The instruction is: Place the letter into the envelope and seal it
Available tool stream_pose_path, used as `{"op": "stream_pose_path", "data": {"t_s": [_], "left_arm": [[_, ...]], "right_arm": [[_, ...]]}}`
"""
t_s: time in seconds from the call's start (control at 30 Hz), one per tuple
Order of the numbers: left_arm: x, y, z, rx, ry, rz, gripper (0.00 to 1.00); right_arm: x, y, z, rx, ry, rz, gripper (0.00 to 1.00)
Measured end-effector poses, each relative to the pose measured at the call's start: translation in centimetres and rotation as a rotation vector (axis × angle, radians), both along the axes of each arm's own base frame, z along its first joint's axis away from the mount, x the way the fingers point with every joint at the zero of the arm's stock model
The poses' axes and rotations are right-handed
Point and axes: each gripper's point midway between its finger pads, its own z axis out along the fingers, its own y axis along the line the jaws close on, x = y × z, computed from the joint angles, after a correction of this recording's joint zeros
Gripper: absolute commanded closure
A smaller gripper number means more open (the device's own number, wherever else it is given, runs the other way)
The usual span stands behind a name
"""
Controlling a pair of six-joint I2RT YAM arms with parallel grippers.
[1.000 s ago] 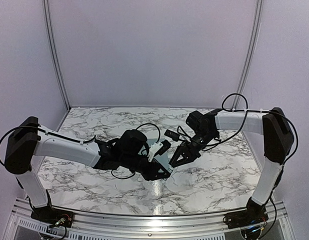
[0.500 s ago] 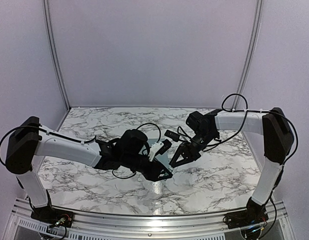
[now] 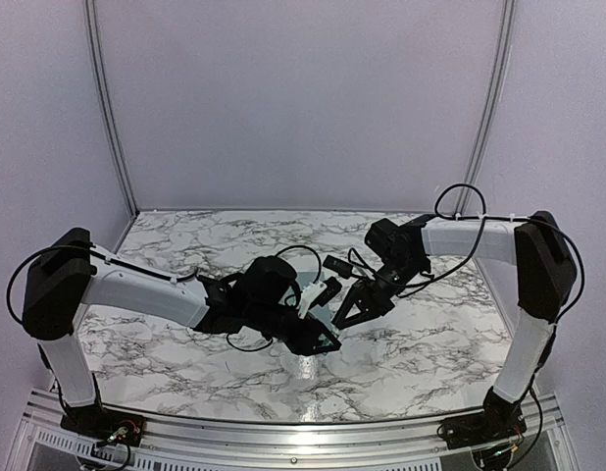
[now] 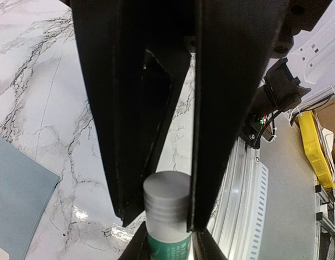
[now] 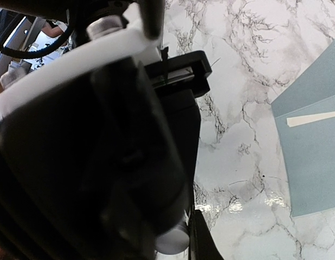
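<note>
While left gripper (image 4: 166,227) clamps the glue tube (image 4: 166,208) and right gripper (image 3: 344,319) pinches its cap end, envelope (image 5: 314,157) lies flat just beside; sealing step; next likely uncapping; letter unseen.

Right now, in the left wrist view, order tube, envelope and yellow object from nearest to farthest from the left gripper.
1. tube, between the left gripper's fingers.
2. envelope, lower left.
3. yellow object, far right edge.
</note>
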Motion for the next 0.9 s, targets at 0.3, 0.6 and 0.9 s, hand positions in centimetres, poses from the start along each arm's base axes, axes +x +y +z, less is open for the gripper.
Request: {"op": "stream_pose_path", "data": {"t_s": [0.3, 0.6, 0.9], "left_arm": [[0.0, -0.1, -0.2, -0.002, 0.02, -0.005, 0.93], [-0.2, -0.3, -0.1, -0.016, 0.026, -0.023, 1.0], [0.7, -0.7, 0.7, -0.06, 0.015, -0.011, 1.0]], "right_arm": [[-0.2, -0.1, -0.2, -0.002, 0.003, 0.005, 0.95], [-0.4, -0.4, 0.0, -0.003, -0.036, 0.026, 0.96], [2.3, -1.5, 2.5, -0.002, -0.081, -0.005, 0.96]]}}
